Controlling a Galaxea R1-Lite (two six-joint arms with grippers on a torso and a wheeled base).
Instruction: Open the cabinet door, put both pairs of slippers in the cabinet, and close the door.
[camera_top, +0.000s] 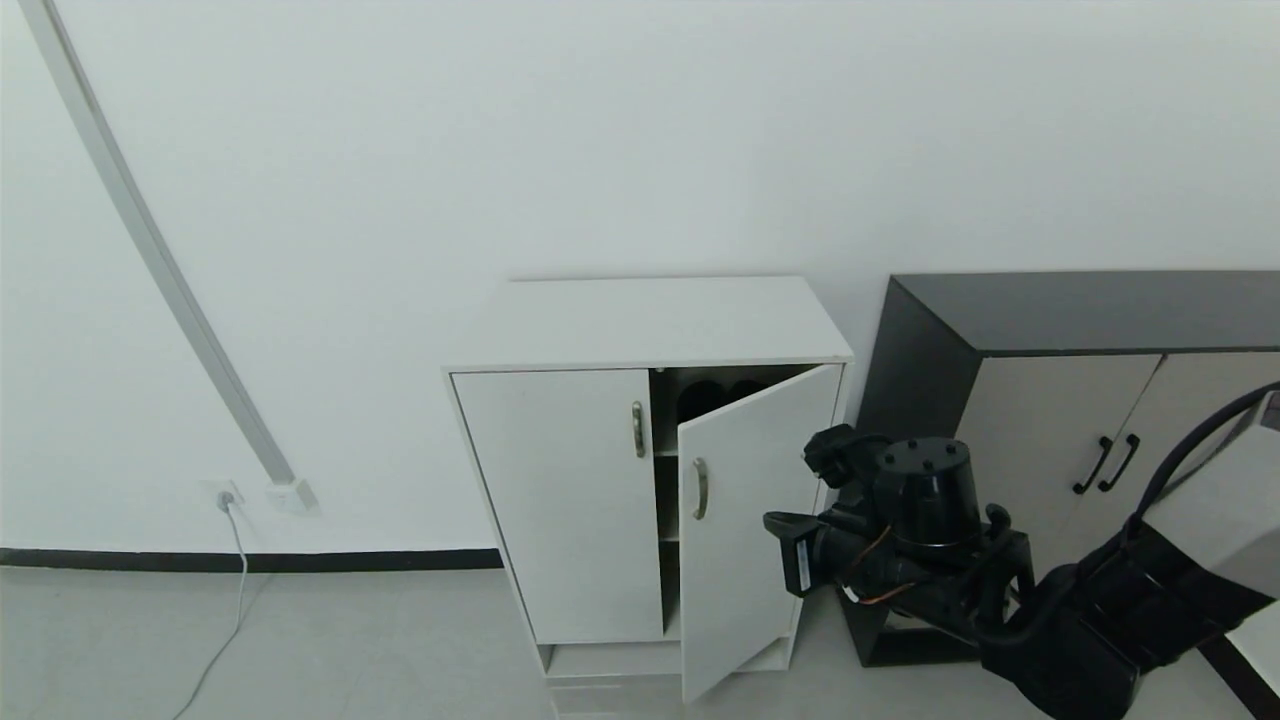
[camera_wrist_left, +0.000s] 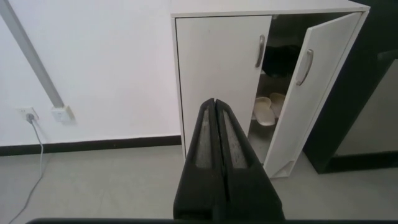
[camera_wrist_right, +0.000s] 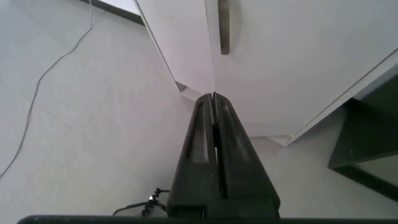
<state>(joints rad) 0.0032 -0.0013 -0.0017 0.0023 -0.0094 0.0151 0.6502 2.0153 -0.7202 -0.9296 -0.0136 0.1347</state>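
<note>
The left gripper (camera_wrist_left: 215, 102), clenched on nothing, faces the cabinet (camera_top: 650, 320) from well back; pale slippers (camera_wrist_left: 268, 109) lie inside on a shelf. The door (camera_top: 745, 540) stands ajar, hinged on the right — the right gripper (camera_wrist_right: 214, 99), clenched too and empty, is nearer, just beside its outer face.

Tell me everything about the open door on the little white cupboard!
The white right-hand cupboard door looks like smooth painted board. It hangs upright on its right edge and stands partly open, leaving a dark gap beside the closed left door. A slim curved metal handle sits upright near its free edge. The robot's shut right hand is close in front of it; whether they touch cannot be told.
</note>
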